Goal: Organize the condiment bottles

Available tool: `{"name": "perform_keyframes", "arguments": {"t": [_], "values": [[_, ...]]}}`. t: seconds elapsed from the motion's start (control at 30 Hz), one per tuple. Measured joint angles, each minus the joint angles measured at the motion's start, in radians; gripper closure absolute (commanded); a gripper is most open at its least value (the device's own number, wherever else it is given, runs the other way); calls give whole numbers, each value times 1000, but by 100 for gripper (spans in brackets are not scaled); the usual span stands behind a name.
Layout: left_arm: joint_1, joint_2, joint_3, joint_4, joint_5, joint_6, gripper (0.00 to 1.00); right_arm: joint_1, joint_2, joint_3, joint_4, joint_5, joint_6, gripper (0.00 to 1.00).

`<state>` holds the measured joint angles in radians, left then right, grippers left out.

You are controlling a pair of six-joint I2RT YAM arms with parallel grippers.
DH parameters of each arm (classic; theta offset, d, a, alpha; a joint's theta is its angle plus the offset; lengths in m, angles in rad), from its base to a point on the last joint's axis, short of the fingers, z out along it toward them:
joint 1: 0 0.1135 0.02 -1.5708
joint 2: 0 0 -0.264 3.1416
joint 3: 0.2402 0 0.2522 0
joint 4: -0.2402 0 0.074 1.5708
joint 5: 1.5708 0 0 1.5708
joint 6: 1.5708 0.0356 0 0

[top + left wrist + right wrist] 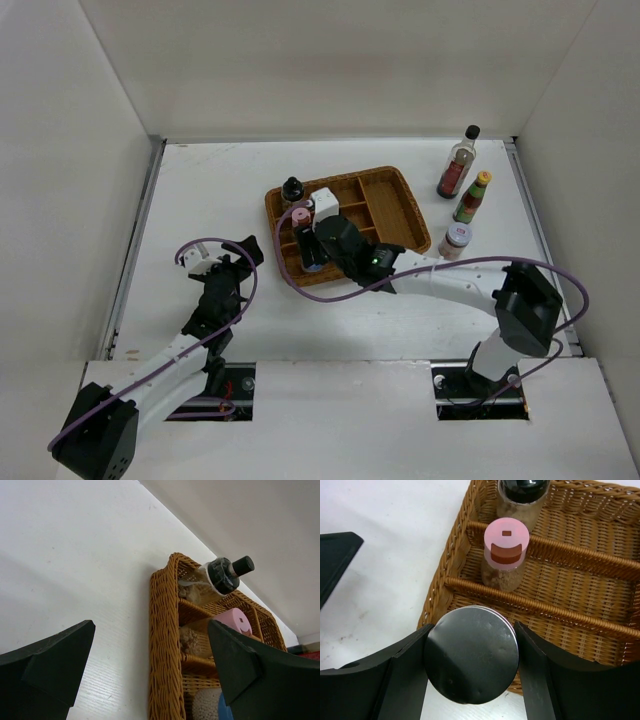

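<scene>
No brand or label text readable in any view; print too small. Tall clear bottle (457, 163), black cap, has a red label. Green bottle (472, 197), orange cap, has a red/yellow label. A 2nd pink-lidded jar (456, 240) stands near them. All 3 are upright on the counter (200, 190), right of the wicker tray (395, 205) and apart from it.

Right hand (472, 630) is over the tray's near-left corner, pads (405, 675) pressed against both sides of the silver-lidded shaker (471, 655), pinching it. The lid is plain metal w/ a few dents and no writing. In the left wrist view a bit of blue shows low in the near compartment, prob. the shaker's label. Can't tell if its base touches the tray floor.

Next compartment back holds a pink-lidded jar (505, 547), upright, pale grainy contents, w/ a dark red flap on the lid. Far-left compartment holds the dark black-capped bottle (522, 490), upright. Woven dividers run between the three.

Left hand (151, 630) hovers above the counter left of the tray, spread wide w/ nothing between its pads, pointing at the tray's side.

Counter is white w/ faint grain and a few small specks. Plain white walls (320, 60) close it in on the back, left and right. Purple cables (245, 300) loop along both arms.
</scene>
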<state>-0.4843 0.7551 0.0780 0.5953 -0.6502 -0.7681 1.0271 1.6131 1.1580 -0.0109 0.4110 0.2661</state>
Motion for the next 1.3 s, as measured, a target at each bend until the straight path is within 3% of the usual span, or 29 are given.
{"name": "perform_keyframes", "arguments": {"t": [0.27,0.4,0.47,0.67,0.77,0.93,1.03,1.3], "values": [[0,1,0,0,7,-6,0,2,79,21,21,-2,22,31],[0,1,0,0,8,-6,0,0,101,33,49,4,35,9],[0,1,0,0,8,-6,0,2,98,33,49,4,34,3],[0,0,0,0,9,-6,0,-30,-44,29,9,-6,13,0],[0,-1,0,0,9,-6,0,-160,-198,28,19,-22,6,0],[-1,4,0,0,11,-6,0,-544,-289,67,40,50,-12,2],[-1,5,0,0,11,-6,0,-690,-239,103,29,121,-30,1],[-3,11,0,0,10,-6,0,-867,36,303,-61,154,-69,0]]}}
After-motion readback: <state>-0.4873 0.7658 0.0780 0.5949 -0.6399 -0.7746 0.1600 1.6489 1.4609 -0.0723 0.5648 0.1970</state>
